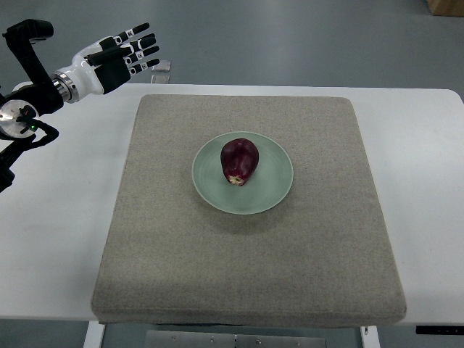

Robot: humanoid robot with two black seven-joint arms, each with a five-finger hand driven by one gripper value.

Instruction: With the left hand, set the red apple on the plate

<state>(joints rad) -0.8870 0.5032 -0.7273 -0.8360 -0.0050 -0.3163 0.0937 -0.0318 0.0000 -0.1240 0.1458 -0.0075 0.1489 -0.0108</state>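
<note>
Apple (240, 161): dark red, lying on its side on the plate, a little toward 10 o'clock of the plate's middle; pale blossom end points to 6 o'clock.
Plate (275, 194): pale green, round, in the middle of the mat; nothing else on it.
Mat (326, 275): grey felt pad covering most of the white surface (58, 239).
Left hand (119, 56): up at 10 o'clock of the scene, above the surface's far left corner, well apart from the plate; fingers spread and straight, nothing held.
Right hand: not in view.
Stage: judging by how things lie, the apple is already placed; what is left is clearing the arm away.
Doing it well: keep the hand high and wide open while it moves off toward 9 o'clock, so no finger sweeps back over the plate.
Risk: the apple rests on its rounded flank and could roll if the surface or mat is bumped; any arm motion should stay clear of the mat's 10 o'clock corner.
</note>
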